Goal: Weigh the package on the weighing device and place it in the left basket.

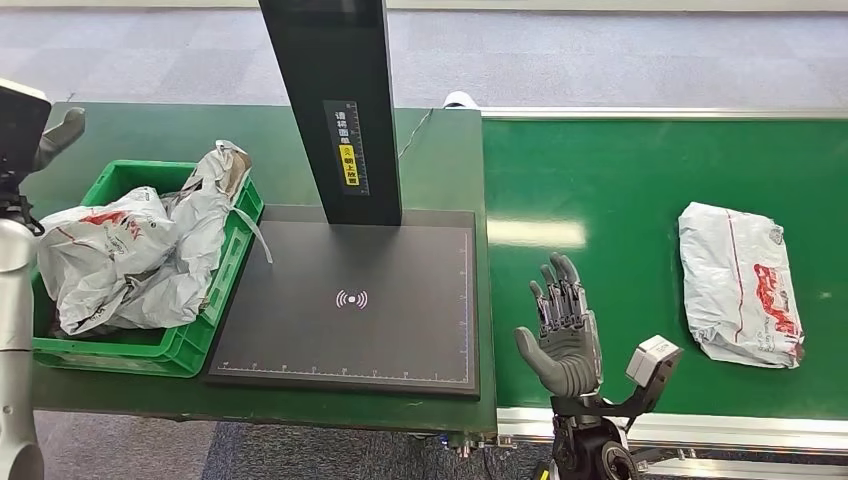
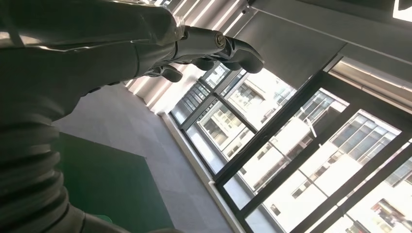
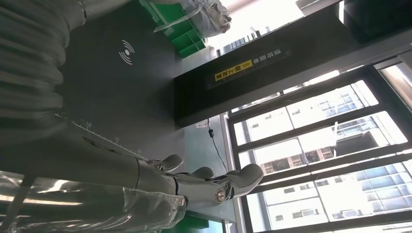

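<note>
One package [image 1: 740, 283] is seen on the green belt [image 1: 600, 180], off the scale [image 1: 345, 300]; bags already fill the left basket [image 1: 150, 345] (weighing pending). Right hand [image 1: 562, 335] spread, empty; left hand [image 2: 214, 48] held slack, empty.

The black upright column [image 1: 335, 100] of the weighing device carries a vertical line of small white characters above a yellow label with dark characters, too small to read. In front of the column, the dark weighing plate [image 1: 350, 300] bears a white wireless-wave sign at its middle. Red printing on the white packages is illegible.
</note>
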`<state>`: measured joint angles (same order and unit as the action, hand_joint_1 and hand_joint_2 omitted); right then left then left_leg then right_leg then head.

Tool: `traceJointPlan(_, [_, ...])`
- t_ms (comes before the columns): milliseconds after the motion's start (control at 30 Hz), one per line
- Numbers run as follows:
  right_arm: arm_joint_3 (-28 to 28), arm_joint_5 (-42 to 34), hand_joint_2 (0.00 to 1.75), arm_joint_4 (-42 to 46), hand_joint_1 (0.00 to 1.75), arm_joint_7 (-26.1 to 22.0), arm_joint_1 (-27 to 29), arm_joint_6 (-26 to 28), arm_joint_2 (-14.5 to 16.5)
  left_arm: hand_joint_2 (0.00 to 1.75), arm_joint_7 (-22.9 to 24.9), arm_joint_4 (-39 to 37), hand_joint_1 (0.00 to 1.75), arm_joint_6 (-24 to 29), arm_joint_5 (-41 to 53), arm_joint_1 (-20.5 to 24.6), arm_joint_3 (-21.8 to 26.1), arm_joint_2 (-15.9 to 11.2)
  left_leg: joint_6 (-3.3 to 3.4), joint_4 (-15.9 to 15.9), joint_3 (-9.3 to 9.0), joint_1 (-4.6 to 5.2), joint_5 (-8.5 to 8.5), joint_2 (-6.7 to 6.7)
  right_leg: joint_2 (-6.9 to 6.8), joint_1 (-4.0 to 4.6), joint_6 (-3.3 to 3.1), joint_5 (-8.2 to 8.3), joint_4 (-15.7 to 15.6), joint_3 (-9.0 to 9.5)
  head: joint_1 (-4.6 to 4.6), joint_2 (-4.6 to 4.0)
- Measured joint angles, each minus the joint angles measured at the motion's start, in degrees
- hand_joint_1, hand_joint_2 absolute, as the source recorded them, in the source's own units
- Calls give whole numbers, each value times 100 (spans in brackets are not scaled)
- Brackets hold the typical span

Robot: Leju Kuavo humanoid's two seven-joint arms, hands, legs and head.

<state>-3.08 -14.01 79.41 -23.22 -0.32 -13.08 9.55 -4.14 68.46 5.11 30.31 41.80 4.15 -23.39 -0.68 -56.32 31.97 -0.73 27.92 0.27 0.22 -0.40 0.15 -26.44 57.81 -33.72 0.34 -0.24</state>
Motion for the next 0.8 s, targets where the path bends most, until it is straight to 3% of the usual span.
traceJointPlan(233, [2,35,175,-13,0,-30,-5,8,3,175,-301,750,0,-57,-395,-655,187,277,0,0,-1,2,0,-1,0,-2,0,0,0,3,0,0])
traceJointPlan(367, [1,97,175,-34,0,-70,-11,24,14,175,-759,1325,0,-289,-659,-1272,220,609,0,0,-3,5,4,1,2,-6,1,0,-1,2,-3,0])
traceJointPlan(500, [-14,458,175,-52,0,-165,-33,145,40,175,-1142,2099,0,-222,-401,-2205,-153,1135,2,0,2,10,8,3,2,-11,4,-3,-2,1,3,0])
traceJointPlan(667, [-115,1054,175,-55,0,-161,-80,178,37,175,-1410,2656,0,-211,-647,-3125,-759,1570,8,0,-5,14,16,8,6,-14,4,-3,-4,4,-2,0])
traceJointPlan(800, [-179,1198,175,-55,0,-148,-98,176,37,175,-1518,2723,0,-289,-997,-3473,-1010,1727,8,0,-4,12,16,6,5,-12,4,-3,-5,4,-3,0])
